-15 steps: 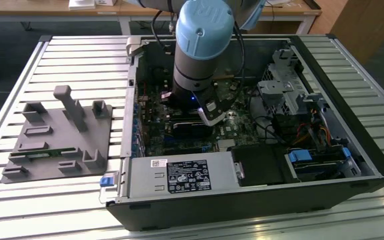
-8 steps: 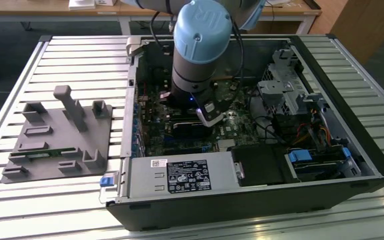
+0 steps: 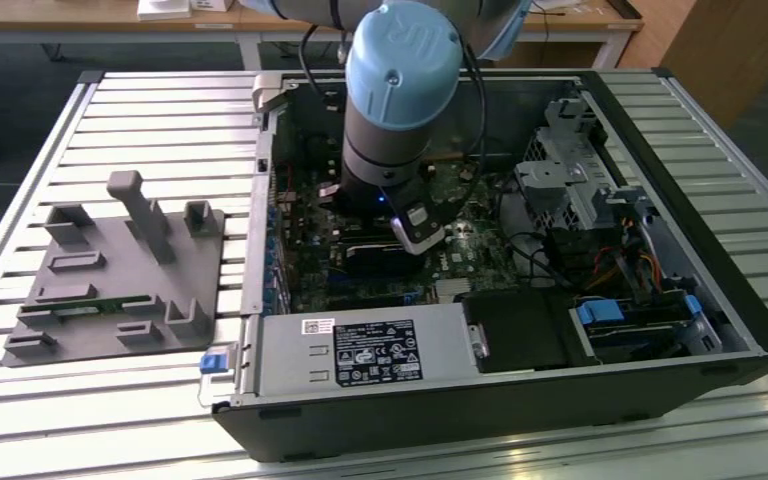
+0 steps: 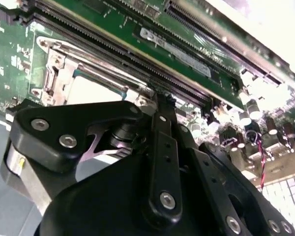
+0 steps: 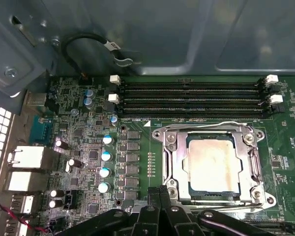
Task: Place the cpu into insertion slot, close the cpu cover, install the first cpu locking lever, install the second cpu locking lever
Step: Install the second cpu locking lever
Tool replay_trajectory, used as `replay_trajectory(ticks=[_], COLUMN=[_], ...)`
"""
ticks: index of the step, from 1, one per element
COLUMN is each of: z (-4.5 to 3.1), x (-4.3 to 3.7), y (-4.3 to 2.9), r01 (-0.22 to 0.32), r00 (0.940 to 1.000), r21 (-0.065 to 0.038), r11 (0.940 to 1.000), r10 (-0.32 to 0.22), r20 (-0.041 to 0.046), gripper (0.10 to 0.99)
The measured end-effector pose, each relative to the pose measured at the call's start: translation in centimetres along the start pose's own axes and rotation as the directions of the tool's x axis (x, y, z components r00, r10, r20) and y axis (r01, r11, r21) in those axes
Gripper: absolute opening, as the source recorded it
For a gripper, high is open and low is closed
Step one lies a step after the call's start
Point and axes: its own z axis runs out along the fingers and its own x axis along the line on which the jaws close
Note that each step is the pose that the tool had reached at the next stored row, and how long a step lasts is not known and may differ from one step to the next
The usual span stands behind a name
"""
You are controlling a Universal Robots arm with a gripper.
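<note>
The cpu (image 5: 210,162), a pale silver square, lies in the insertion slot (image 5: 158,133) on the green motherboard (image 5: 78,132). The silvery cpu cover (image 5: 173,158) lies flat around it, framing the chip. A thin wire lever (image 5: 221,123) runs along the slot's edge nearest the long black memory slots. My gripper (image 5: 160,191) has its two black fingers pressed together, shut, at the slot's corner away from those slots. In the second wrist view the gripper (image 4: 158,102) tips sit beside the cover (image 4: 54,73) and the cpu (image 4: 91,93). In the exterior view the gripper (image 3: 408,238) reaches down inside the open computer case.
The long black memory slots (image 5: 191,96) run beside the socket, and a row of capacitors (image 5: 105,157) stands on its other side. The case (image 3: 491,410) holds a power supply (image 3: 357,355) and a drive cage (image 3: 571,180). A grey fixture (image 3: 117,270) rests on the slatted table, exterior view's left.
</note>
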Motion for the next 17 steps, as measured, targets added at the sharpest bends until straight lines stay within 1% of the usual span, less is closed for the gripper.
replay_trajectory(ticks=[5, 15, 17], z=[-1.18, -2.82, -3.24], x=[0.08, 0.15, 0.17], y=[0.43, 1.04, 1.21], r01=[0.0, 0.0, 0.0], r00=[1.0, 1.0, 1.0], r21=[0.0, 0.0, 0.0], r11=[1.0, 1.0, 1.0], r10=[0.0, 0.0, 0.0], r20=[-0.0001, -0.0002, -0.0001], gripper=[0.106, 0.106, 0.106])
